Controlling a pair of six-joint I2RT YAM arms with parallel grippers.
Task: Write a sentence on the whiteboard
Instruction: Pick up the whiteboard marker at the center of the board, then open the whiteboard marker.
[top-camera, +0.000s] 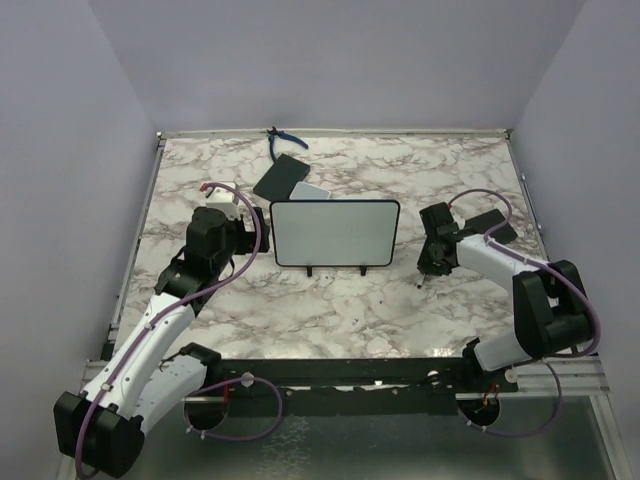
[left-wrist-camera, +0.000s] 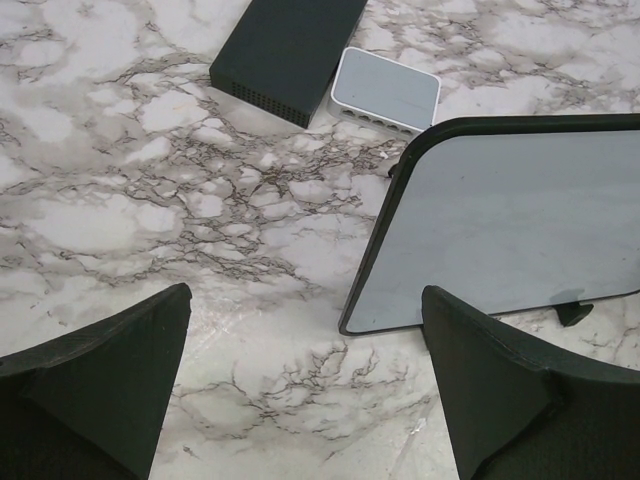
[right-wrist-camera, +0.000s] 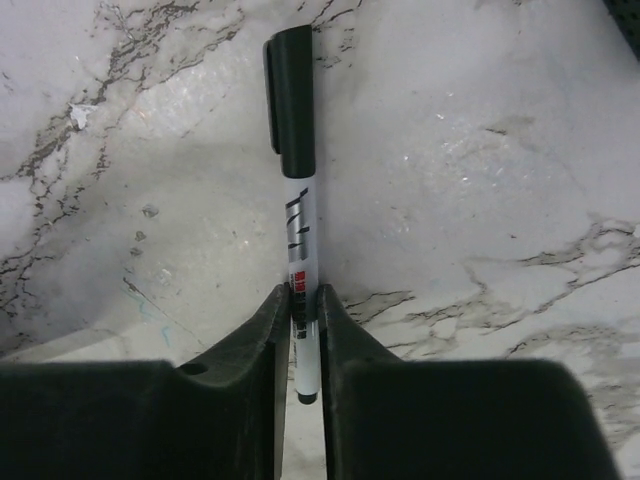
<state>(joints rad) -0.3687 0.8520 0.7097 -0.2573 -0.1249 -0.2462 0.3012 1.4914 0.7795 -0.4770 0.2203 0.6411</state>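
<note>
The whiteboard (top-camera: 335, 232) stands upright on its two small black feet (top-camera: 310, 270) in the middle of the table (top-camera: 330, 320), a little nearer to the far edge than to the near edge. Its long side runs parallel to the near edge. Its face looks plain white from one side of the black frame to the other.

The left gripper (left-wrist-camera: 305, 300) hangs just beside the left edge of the whiteboard. Its two fingers (left-wrist-camera: 120, 370) stand wide apart and nothing is between them. In the left wrist view, the lower left corner of the board lies between the two fingertips and further away.

The right gripper (right-wrist-camera: 300, 305) is on the right side of the whiteboard, apart from it, over the right part of the table. Its fingers are pressed together on a marker (right-wrist-camera: 298, 215) and clamp the white body near the back end. The black cap (right-wrist-camera: 292, 100) is on the marker and points away from the gripper, toward the marble surface. I cannot tell if the cap touches the table.

Behind the whiteboard, toward the far edge, a flat black box (top-camera: 280, 177) lies tilted. A small grey-white pad (top-camera: 310, 190) lies just beside it, between the box and the board. Blue-handled pliers (top-camera: 285, 140) lie at the far edge.
</note>
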